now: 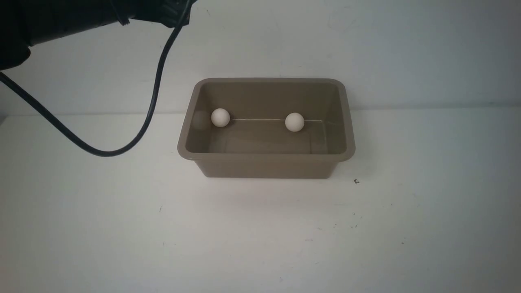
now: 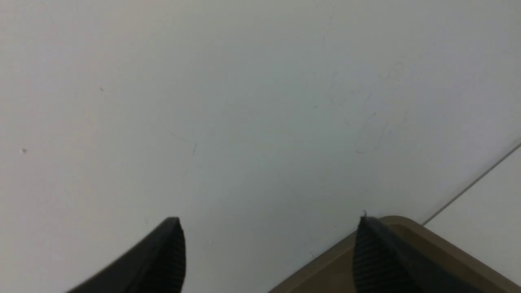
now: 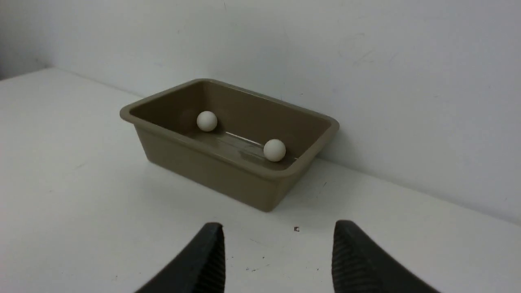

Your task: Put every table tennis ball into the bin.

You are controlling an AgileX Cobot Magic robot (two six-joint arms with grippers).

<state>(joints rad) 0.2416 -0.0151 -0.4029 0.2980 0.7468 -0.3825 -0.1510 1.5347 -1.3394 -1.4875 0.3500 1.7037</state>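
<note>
Bin [image 1: 266, 167]: smooth, faintly glossy taupe plastic, rectangular, with rounded corners and a flared rim. It stands on the matte white tabletop [image 1: 122, 236], its back close to the wall [image 1: 407, 49]. Both table tennis balls, matte white spheres, lie inside along the far wall, well apart: the left ball [image 1: 220, 117] near the corner, the right ball [image 1: 294, 122] past the middle. I see bare tabletop before the bin and at both sides. My left hand [image 2: 268, 221] is spread and holds nothing, beside a bin corner. My right hand [image 3: 279, 225] is likewise spread and holds nothing, short of the bin.
</note>
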